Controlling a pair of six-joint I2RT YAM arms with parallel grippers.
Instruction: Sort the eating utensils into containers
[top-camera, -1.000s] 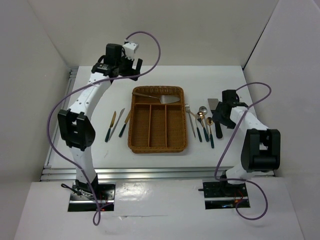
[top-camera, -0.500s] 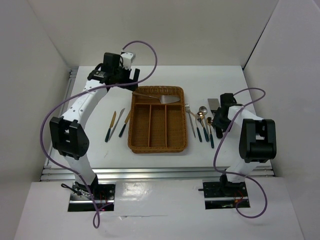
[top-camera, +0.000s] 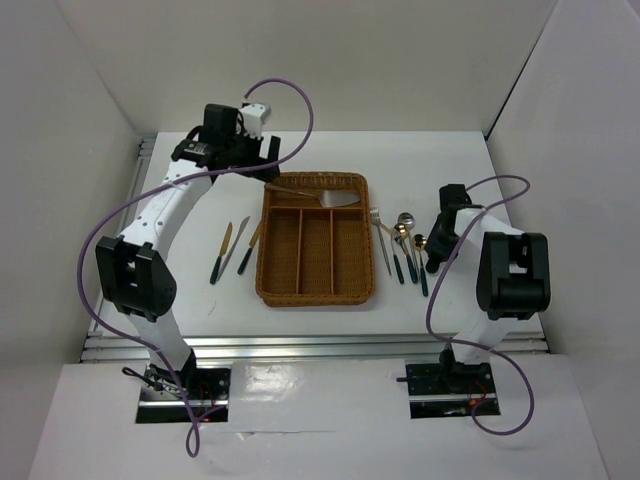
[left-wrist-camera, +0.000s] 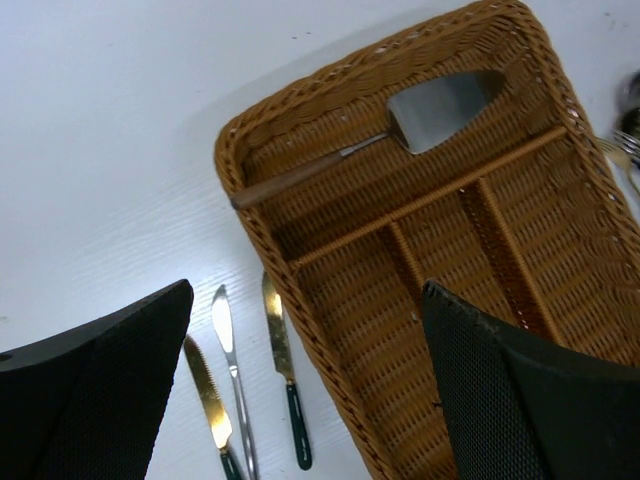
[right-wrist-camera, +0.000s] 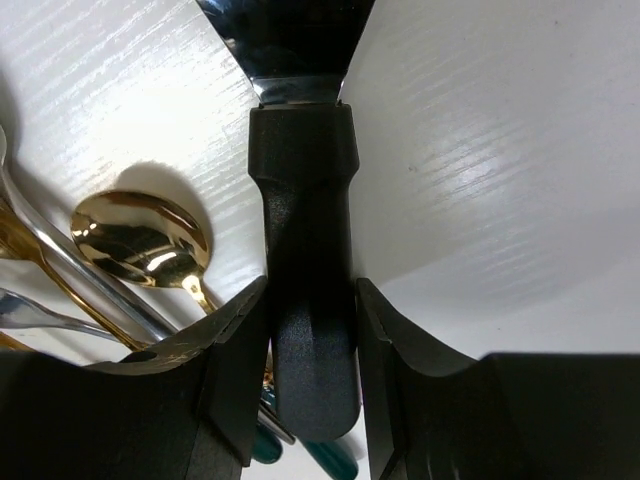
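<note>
The brown wicker tray (top-camera: 268, 250) lies mid-table. A silver server with a brown handle (top-camera: 322, 196) lies in its crosswise slot, as the left wrist view (left-wrist-camera: 440, 100) also shows. The three long slots are bare. My left gripper (top-camera: 232, 150) is open and empty above the tray's far left corner (left-wrist-camera: 308, 290). Three knives (top-camera: 236, 247) lie left of the tray (left-wrist-camera: 285, 370). My right gripper (top-camera: 437, 240) is down at the table, its jaws closed against the black handle of a wide silver server (right-wrist-camera: 305, 250), the gripper (right-wrist-camera: 310, 300) hiding the blade from above.
Several forks and spoons with gold or silver heads (top-camera: 403, 245) lie side by side between the tray and my right gripper; a gold spoon (right-wrist-camera: 140, 230) sits just left of the black handle. White walls enclose the table on three sides.
My right gripper moved in over the black-handled server and lowered onto its handle, hiding the blade. My left arm moved slightly toward the tray's far edge.
</note>
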